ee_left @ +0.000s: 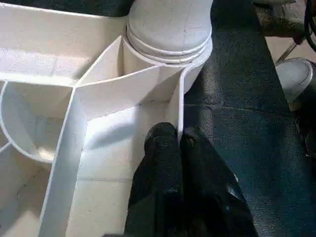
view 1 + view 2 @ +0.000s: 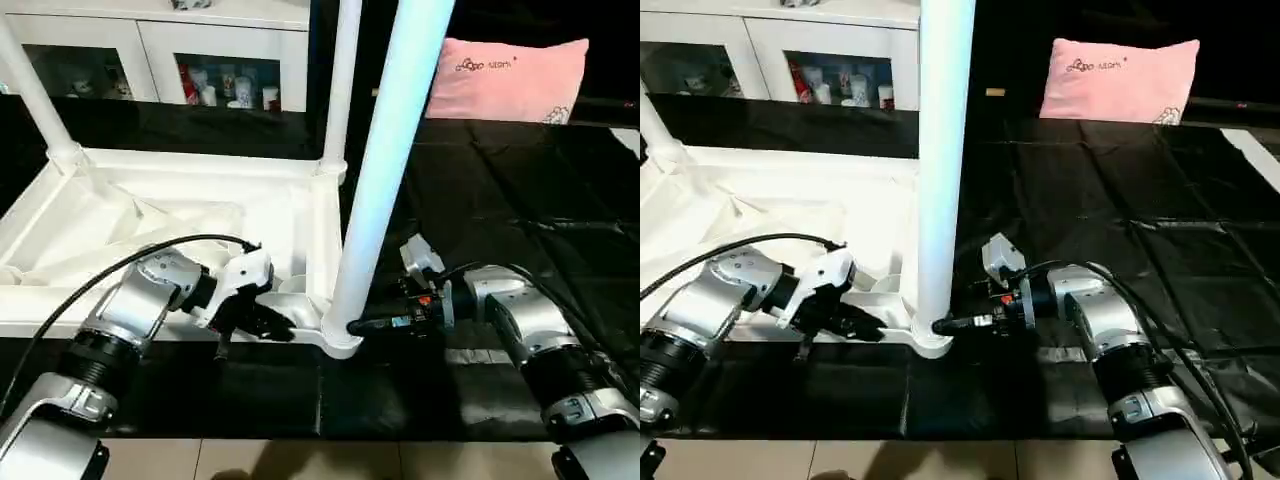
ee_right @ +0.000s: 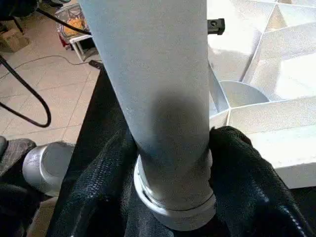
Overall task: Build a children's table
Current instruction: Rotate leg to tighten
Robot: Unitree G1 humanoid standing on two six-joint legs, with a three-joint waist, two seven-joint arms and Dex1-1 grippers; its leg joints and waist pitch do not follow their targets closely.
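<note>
The children's table lies upside down on black cloth, its white ribbed top [image 2: 150, 215] facing up. A long white leg [image 2: 385, 170] stands upright in the near right corner socket [image 2: 340, 340]. Two more legs [image 2: 340, 80] [image 2: 30, 90] stand in the far corners. My left gripper [image 2: 280, 328] is shut on the top's thin near rim [image 1: 180, 113], just left of that socket. My right gripper [image 2: 357, 326] reaches in from the right at the near leg's base, with a black finger [image 3: 247, 173] pressed against each side of the tube [image 3: 163, 98].
A pink pillow [image 2: 505, 80] lies at the back right on the black cloth [image 2: 500, 200]. A white cabinet with glass doors [image 2: 200, 60] stands behind the table. The tiled floor [image 2: 300, 460] begins just past the cloth's near edge.
</note>
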